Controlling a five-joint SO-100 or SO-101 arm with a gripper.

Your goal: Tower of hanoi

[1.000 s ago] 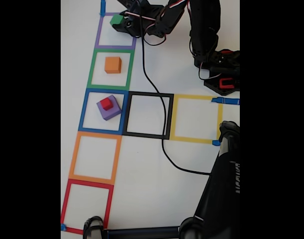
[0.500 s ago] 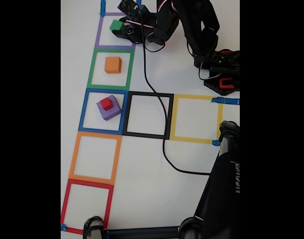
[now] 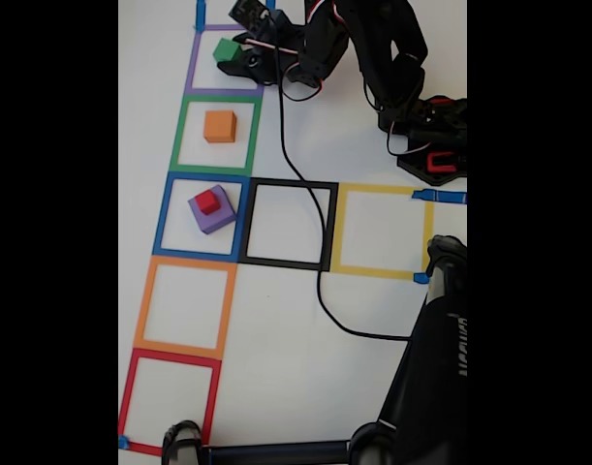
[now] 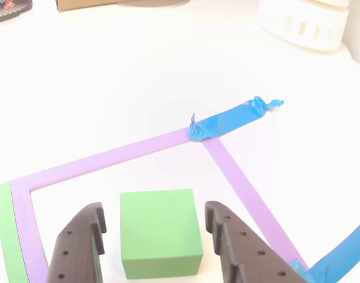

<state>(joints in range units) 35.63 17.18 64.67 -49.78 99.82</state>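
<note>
Taped squares marked the white table (image 3: 373, 126). In the fixed view a column ran down the left side: purple square (image 3: 192, 73) at the top, then green square (image 3: 183, 136), blue square (image 3: 166, 215), orange square (image 3: 145, 305), red square (image 3: 129, 397) at the bottom. A black square (image 3: 288, 183) and a yellow square (image 3: 378, 190) sat to the right of the blue one, mid-frame.

Contents: the purple square held the green cube (image 3: 226, 48), in its upper part. The green square held an orange cube (image 3: 219, 126), roughly centred. The blue square held a purple cube (image 3: 214, 213) with a smaller red cube (image 3: 207, 201) stacked on top, both turned a bit relative to the tape.

The green cube looked matte, plain, flat on the table, with sharp edges. In the other view it (image 4: 159, 233) sat at lower centre, inside the corner of the purple tape.

My gripper (image 3: 239, 60) was at the top of the fixed view, at the right side of the purple square. In the other view my gripper (image 4: 156, 227) was spread apart, one black finger (image 4: 79, 247) on the left of the green cube and one on the right. A thin strip of white table showed between each finger and the cube's sides, so I was not gripping it.

Crumpled blue tape (image 4: 233, 118) marked the purple square's corner, upper right of centre in the other view. A black cable (image 3: 310, 232) trailed from my arm down across the black square.
</note>
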